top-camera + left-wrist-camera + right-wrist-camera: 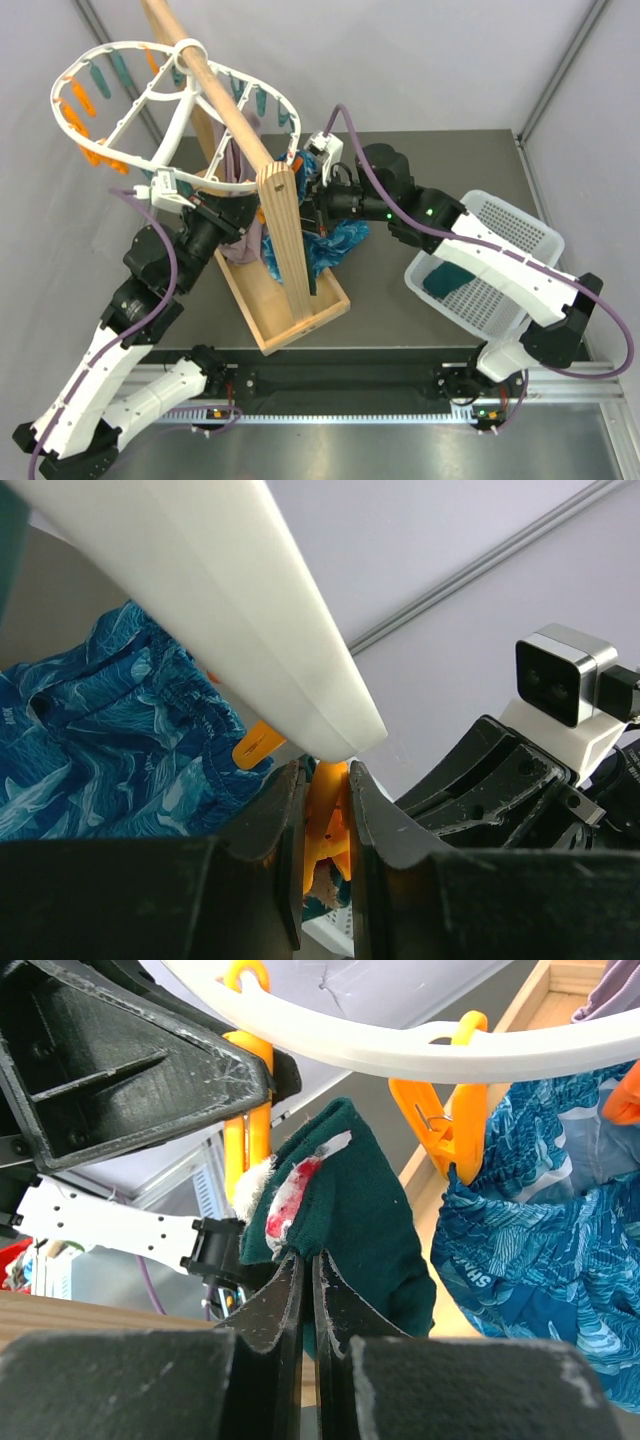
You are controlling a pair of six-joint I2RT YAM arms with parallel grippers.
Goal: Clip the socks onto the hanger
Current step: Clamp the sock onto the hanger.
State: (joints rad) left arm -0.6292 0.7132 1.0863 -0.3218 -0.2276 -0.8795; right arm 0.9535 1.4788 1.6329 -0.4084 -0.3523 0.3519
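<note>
Top view: white oval hanger (173, 128) with spokes and teal and orange pegs round the rim, tilted, hung on a wooden pole (222, 100). The pole rests on a wooden stand (285, 225) on the worktop (420, 330). Mauve cloth (240, 190) and blue mottled cloth (340, 240) hang below the near rim. Left arm reaches up from bottom left, with the left gripper (240, 205) at the near rim, partly hidden by the stand post. Right arm bends in from the right, and the right gripper (308, 195) is at the other side of the post, close to the left one. White basket (530, 240) sits at right on the worktop, with a second sock (447, 280), dark teal, lying in it.

Left wrist view: left gripper is clamped on an orange peg (322, 835) just under the white hanger rim, fingers (275, 825) pressing both its sides. Blue mottled cloth is at left, and the right gripper's black body and camera are at right.

Right wrist view: right gripper is closed on a sock (350, 1210), which is dark teal-green, plain and bunched, with a red and white patch near its top edge. It is held up under the rim. The sock's top is just beside the lower end of the orange peg held by the left gripper; cannot tell if it sits between the peg's tips. A second orange peg (450, 1125) on the rim clips the blue mottled cloth, right of the sock.
</note>
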